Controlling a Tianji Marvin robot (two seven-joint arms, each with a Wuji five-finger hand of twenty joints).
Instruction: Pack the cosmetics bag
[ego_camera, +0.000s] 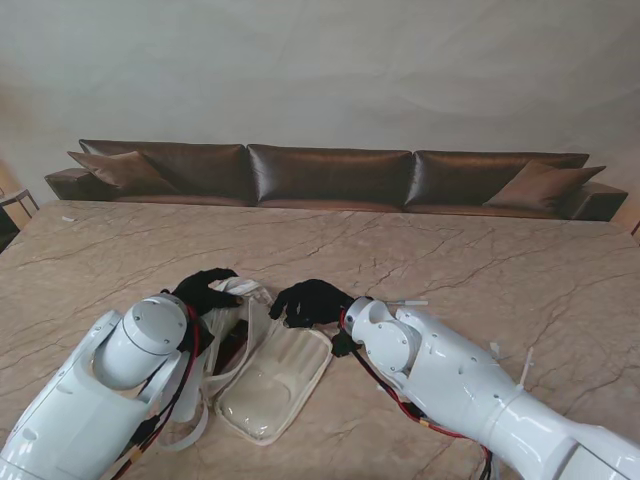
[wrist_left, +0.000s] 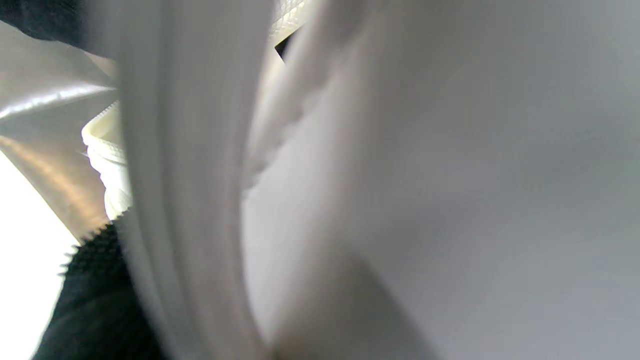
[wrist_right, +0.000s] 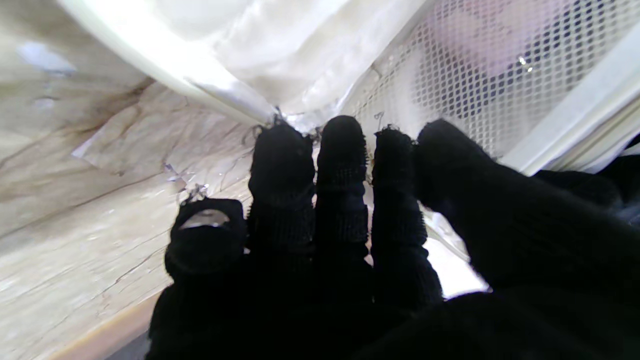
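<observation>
The cosmetics bag (ego_camera: 272, 378) lies opened flat on the marble table (ego_camera: 480, 260) near you, between both arms, its clear padded half toward your right and its other half in plain view beside your left hand. Your right hand (ego_camera: 312, 301) presses gloved fingers (wrist_right: 332, 165), held close together, on the bag's far edge by the mesh pocket (wrist_right: 450, 75). Your left hand (ego_camera: 205, 290) seems closed on a white strap (ego_camera: 236, 287), though its wrist view is blurred white, so you cannot tell for sure.

1. The black-gloved right hand (wrist_right: 350, 240) reaches with its fingers side by side.
2. Its fingertips (wrist_right: 340, 135) touch the edge of the cream, glossy cosmetics bag (wrist_right: 280, 50).
3. White mesh lining (wrist_right: 480, 70) shows inside the bag.
4. Beige veined marble table (wrist_right: 90, 190) lies beside it.
</observation>
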